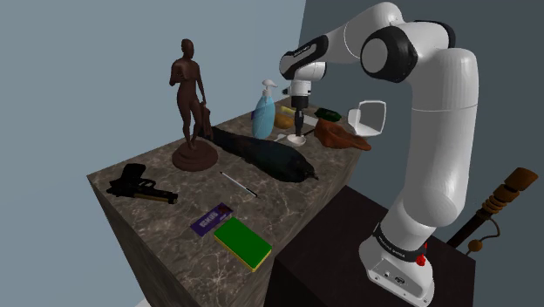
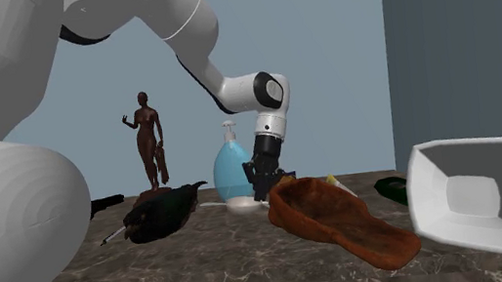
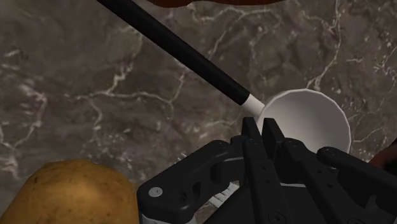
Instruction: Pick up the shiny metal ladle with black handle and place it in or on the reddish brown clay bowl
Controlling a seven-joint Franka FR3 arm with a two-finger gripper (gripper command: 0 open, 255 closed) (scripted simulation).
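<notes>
Rooted on the dark stand at the shoulder view's lower right, with the white arm rising near upright, folding over at a high elbow and stretching toward that view's upper left above the marble surface. Wrist turned straight down, gripper vertical and low, tips right at the surface. In the second exterior view, forearm slanting down from the upper left, black gripper plumb, just behind the rim of the reddish-brown bowl and just beside a blue pump bottle.

Seen from the wrist view, gripper with jaws drawn nearly together, only a thin slit between them, apparently clamped on the ladle right where the short pale neck meets the cup. Black handle running straight away from the jaws across the marble; cup drawn white, close against the fingertips on the other side. Ladle lying flat on the surface, near a yellow-brown potato.

In the shoulder view, bowl just beside the gripper on the right, a white open container beyond it. Farther along the surface toward the lower left: a long dark fish-like shape, a brown statuette, a black pistol, a green book.
</notes>
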